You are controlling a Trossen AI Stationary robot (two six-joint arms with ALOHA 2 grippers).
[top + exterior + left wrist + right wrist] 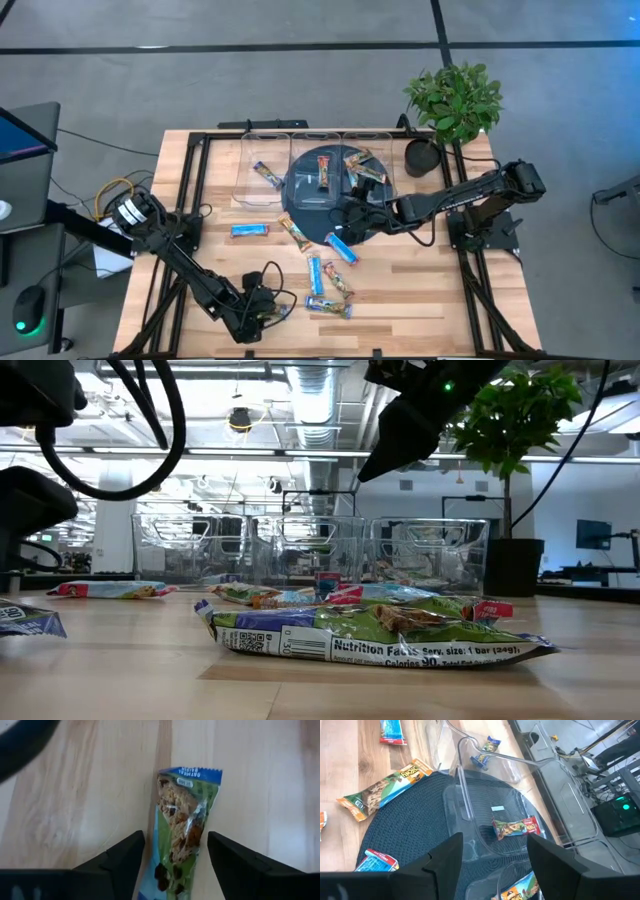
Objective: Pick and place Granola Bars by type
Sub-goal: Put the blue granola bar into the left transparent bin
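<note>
Two arms at work. Left gripper (175, 865) near front edge, fingers spread wide, straddling green bar (182, 825) flat on table (420, 290); nothing held. Step looks like grasp approach: next move calls for closing on wrapper. Right gripper (495, 865) open, empty, over mat (310, 215) and clear bins (265, 150). Other bars scattered: some on mat, some in bins, several loose on wood.

The right gripper (495, 857), fingers spread wide at the bottom of the frame, hangs over a dark round mat (420, 825) and clear bins (520, 800), with a red-ended granola bar (516, 827) in the centre bin, an orange-brown bar (385, 787) at left, and a blue bar (376, 861) at lower left.
</note>
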